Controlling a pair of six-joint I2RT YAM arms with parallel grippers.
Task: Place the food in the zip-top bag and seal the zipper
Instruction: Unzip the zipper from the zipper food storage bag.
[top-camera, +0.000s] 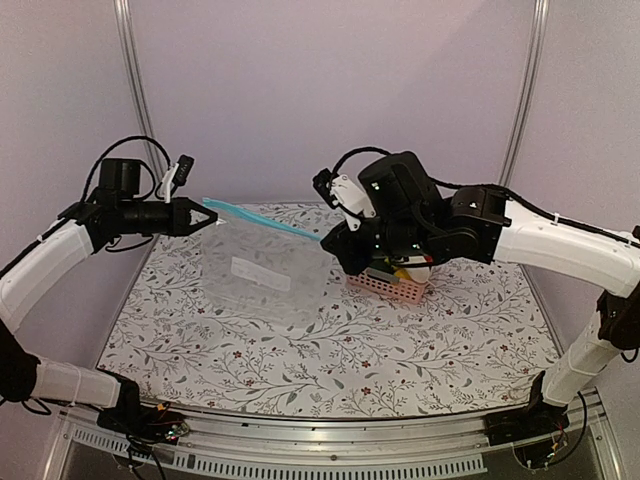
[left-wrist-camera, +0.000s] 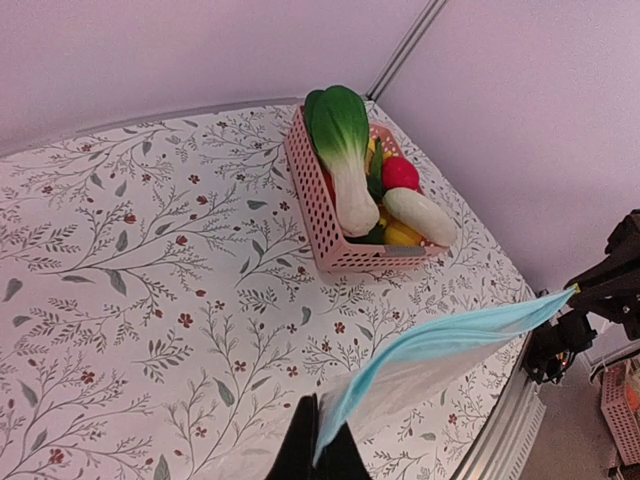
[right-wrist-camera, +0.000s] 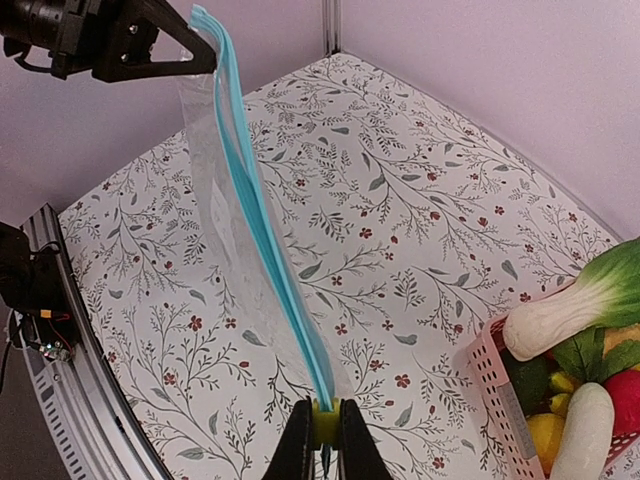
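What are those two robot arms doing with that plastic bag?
They hold the clear zip-top bag up between them. The left gripper pinches one end of its blue zipper and the right gripper pinches the other end. That stretches the strip above the table, with the bag hanging below it. The bag looks empty. The toy food, like the bok choy and the red fruit, sits in the pink basket, so nothing is packed yet.
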